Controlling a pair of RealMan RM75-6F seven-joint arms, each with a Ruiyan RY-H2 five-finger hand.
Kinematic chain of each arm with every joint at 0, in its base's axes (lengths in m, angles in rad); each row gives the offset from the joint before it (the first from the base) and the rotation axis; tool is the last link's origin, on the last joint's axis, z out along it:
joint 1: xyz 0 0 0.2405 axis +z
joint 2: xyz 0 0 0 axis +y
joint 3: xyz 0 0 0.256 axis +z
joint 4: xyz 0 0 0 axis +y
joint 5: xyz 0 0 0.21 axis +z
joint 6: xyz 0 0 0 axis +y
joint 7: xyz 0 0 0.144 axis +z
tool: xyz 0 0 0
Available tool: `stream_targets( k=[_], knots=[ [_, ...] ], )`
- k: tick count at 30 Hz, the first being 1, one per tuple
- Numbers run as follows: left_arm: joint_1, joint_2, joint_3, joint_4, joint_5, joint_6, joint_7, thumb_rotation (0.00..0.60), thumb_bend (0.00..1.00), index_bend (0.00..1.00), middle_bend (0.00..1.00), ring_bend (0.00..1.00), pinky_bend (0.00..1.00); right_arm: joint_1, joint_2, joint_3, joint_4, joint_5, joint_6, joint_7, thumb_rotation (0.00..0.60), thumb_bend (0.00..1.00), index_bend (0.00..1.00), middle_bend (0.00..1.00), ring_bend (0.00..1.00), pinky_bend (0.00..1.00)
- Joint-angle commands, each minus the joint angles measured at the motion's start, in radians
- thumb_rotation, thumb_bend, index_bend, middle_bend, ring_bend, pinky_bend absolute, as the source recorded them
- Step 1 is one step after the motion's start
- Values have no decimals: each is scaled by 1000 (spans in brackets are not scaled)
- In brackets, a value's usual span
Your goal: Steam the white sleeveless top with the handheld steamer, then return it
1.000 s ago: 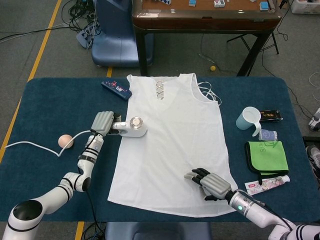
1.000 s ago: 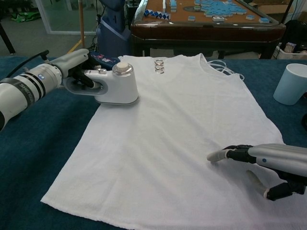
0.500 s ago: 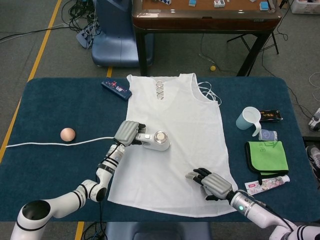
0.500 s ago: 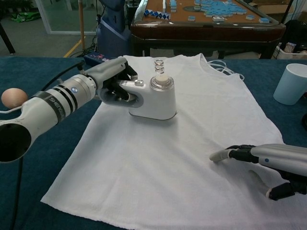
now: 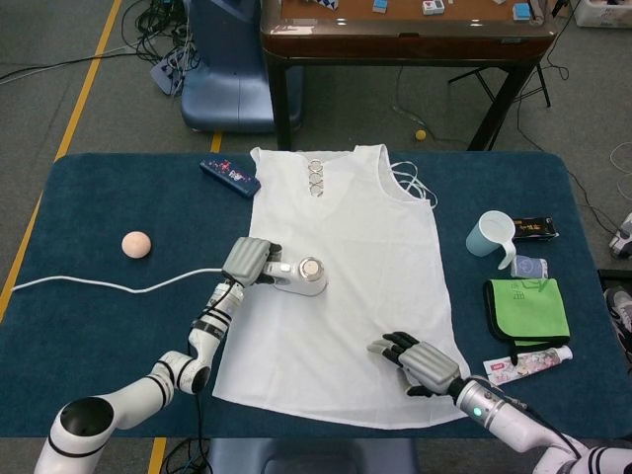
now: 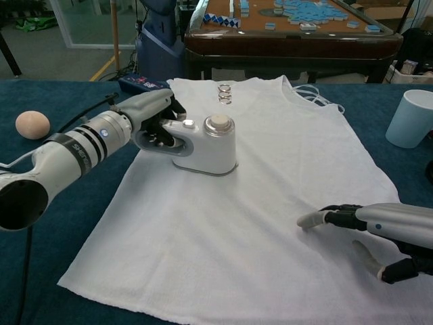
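The white sleeveless top (image 5: 341, 276) (image 6: 270, 203) lies flat on the blue table, neck toward the far edge. My left hand (image 5: 247, 262) (image 6: 145, 118) grips the handle of the white handheld steamer (image 5: 301, 276) (image 6: 206, 143), which rests on the left part of the top. Its white cord (image 5: 109, 286) trails left across the table. My right hand (image 5: 420, 363) (image 6: 379, 233) rests on the lower right part of the top with fingers spread, holding nothing.
A peach ball (image 5: 135, 243) (image 6: 32, 124) lies at the left. A dark blue packet (image 5: 230, 176) sits by the top's left shoulder. At the right stand a pale blue cup (image 5: 491, 234) (image 6: 411, 118), a green cloth (image 5: 526, 308) and a tube (image 5: 528, 362).
The left hand first slid the steamer right across the top, then eased it slightly back left. The ball and cord shifted at the left. The right hand stayed put.
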Motion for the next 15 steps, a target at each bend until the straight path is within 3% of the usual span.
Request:
stream_targets(
  k=[1,15],
  knots=[
    [15,22,12,-21,11,2,-6,600,314,858,833,680,706,1,0,0,-3,0,-2,-3,589,844,0,107,21,16],
    [74,132,66,-217,41,9,41,600,314,858,830,677,705,-2,8,-6,-19,-4,-1,-23,591,844,0,107,21,16]
  ],
)
